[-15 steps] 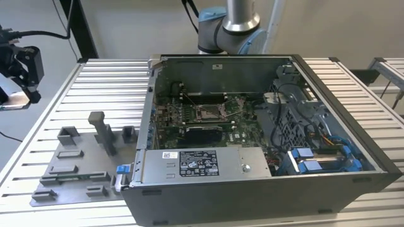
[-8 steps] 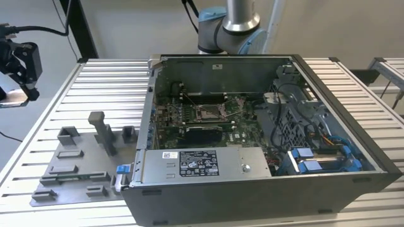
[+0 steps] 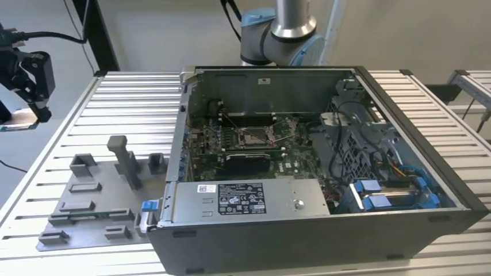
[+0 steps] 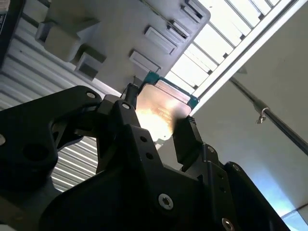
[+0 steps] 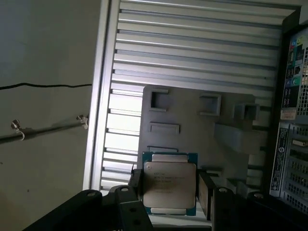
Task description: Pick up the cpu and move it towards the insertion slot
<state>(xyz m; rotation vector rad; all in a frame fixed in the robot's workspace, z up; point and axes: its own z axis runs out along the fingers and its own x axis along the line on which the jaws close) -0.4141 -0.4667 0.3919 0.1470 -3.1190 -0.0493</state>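
Note:
My gripper (image 3: 31,109) hangs at the exterior view's far left, past the table's edge and well away from the computer case. It is shut on the cpu (image 3: 18,120), a flat square chip with a silver top. In both wrist views the cpu (image 5: 169,185) (image 4: 161,107) sits between the two black fingers (image 5: 205,190) (image 4: 186,131), held by its opposite edges above the grey fixture plate. The insertion slot (image 3: 257,136) is a silver-framed square socket on the motherboard inside the open case, far to the exterior view's right of the gripper.
The open computer case (image 3: 414,172) stands on a slatted aluminium table (image 3: 130,98). A grey fixture plate (image 3: 92,201) with pockets and upright posts lies at its left. A silver white-labelled box (image 3: 241,198) and a black square block (image 3: 244,163) sit near the slot. The arm's base (image 3: 280,34) stands behind the case.

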